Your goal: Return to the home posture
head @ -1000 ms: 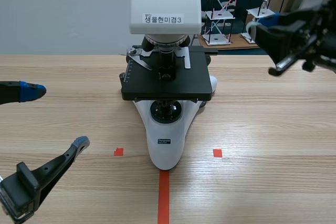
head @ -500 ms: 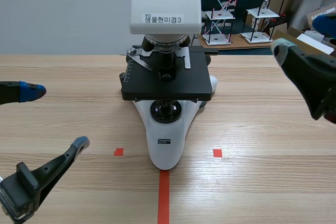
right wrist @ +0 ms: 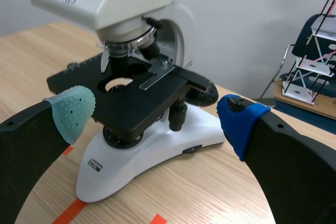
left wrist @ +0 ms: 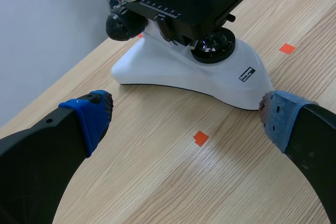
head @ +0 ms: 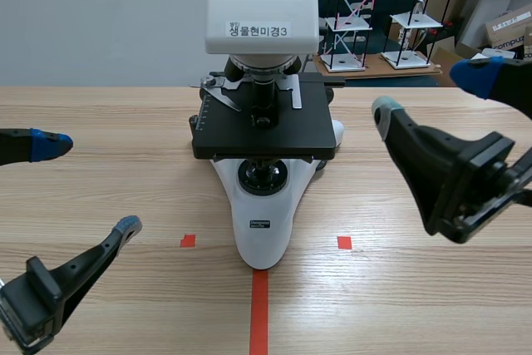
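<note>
Two tools, both empty, flank the microscope. Nearest me, the left tool (head: 87, 186) hangs low over the worktop (head: 416, 288) with its fingers spread wide, well apart from anything. Past the orange-red tape line (head: 259, 313), the microscope (head: 262, 164) stands at the worktop's middle. Its long axis is upright, and the narrow nose of its white foot (head: 262, 234) points back toward the robot, right at the tape's end. It looks heavy, rigid and delicate in its optics. I judge the curved arm (right wrist: 182, 27) and the foot the only sound places to hold, though going home calls for holding nothing. Beside the black stage (head: 264, 126), the right tool (head: 430, 93) hovers higher, fingers likewise wide apart, angled toward the microscope. Wire racks (head: 349, 14) stand behind.
</note>
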